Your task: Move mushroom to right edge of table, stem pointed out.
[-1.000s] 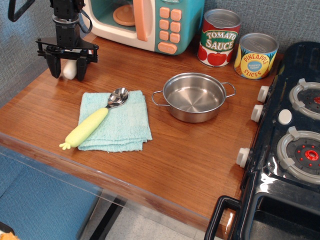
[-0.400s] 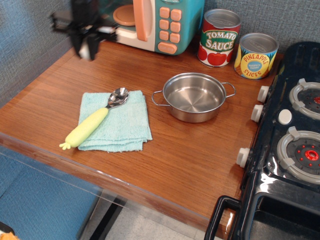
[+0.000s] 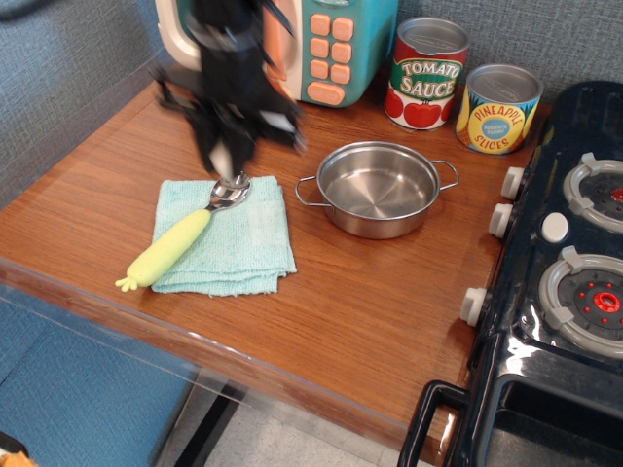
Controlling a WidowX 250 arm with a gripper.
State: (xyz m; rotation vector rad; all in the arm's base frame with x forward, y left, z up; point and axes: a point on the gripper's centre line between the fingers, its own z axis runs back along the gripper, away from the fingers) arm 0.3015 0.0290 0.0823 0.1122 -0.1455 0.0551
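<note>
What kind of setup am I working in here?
Most likely a toy kitchen play set on a wooden table: a toy microwave, a black toy stove, and play food cans.

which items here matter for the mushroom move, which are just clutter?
In the job:
gripper, motion-blurred, carrying something whitish
mushroom, presumably that whitish blur
table, heading for its right edge

Lying about:
spoon
cloth
pot
tomato sauce can
pineapple can
toy microwave
toy stove
</note>
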